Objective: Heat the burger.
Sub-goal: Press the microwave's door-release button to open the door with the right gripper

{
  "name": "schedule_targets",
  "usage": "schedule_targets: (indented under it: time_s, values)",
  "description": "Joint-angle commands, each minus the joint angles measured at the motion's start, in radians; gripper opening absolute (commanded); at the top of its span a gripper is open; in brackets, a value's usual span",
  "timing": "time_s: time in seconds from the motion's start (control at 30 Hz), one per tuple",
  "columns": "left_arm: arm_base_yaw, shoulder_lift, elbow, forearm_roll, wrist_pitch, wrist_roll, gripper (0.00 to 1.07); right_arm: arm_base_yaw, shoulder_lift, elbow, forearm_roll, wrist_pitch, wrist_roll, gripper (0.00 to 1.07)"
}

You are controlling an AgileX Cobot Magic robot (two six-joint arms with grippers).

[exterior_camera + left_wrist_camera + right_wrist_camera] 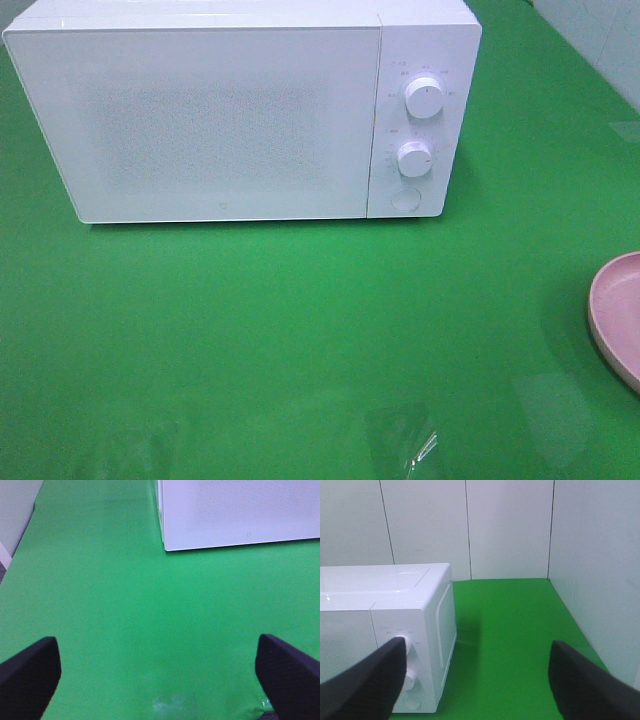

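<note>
the green table (300,340) carries everything, and most of it lies bare. the white microwave (200,110) sits at the far side with its frosted door (210,120) shut flush, front facing the arms so both door and controls are in reach. the pink plate (618,318) lies at the right edge of the exterior view, well apart from the oven; only a slice of it shows, and that slice is bare.

the burger appears in no view. it may sit behind the shut door or on the plate's hidden part; i cannot tell which.

the left jaws hang high over open table near the microwave's front corner, spread wide and gripping nothing. the right jaws are likewise spread and empty, held up level with the control panel, which probably suits a reach for the upper knob (425,97), the lower knob (413,158) or the round button (404,200) beneath them.
</note>
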Motion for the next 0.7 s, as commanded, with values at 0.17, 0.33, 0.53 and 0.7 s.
schedule_targets:
  time_s: [0.17,0.33,0.53,0.7]
  values:
    - [-0.001,-0.017,0.003,0.001,-0.018,0.000,0.98,-0.005,0.208,-0.009,-0.022,-0.236,-0.019,0.75]
    - [-0.001,-0.017,0.003,0.001,-0.018,0.000,0.98,-0.005,0.297,-0.009,-0.022,-0.296,-0.019,0.75]
    - [-0.001,-0.017,0.003,0.001,-0.018,0.000,0.98,0.034,0.504,-0.008,-0.022,-0.471,-0.019,0.75]
    - [-0.001,-0.017,0.003,0.001,-0.018,0.000,0.98,0.044,0.645,-0.008,-0.027,-0.567,-0.039,0.75]
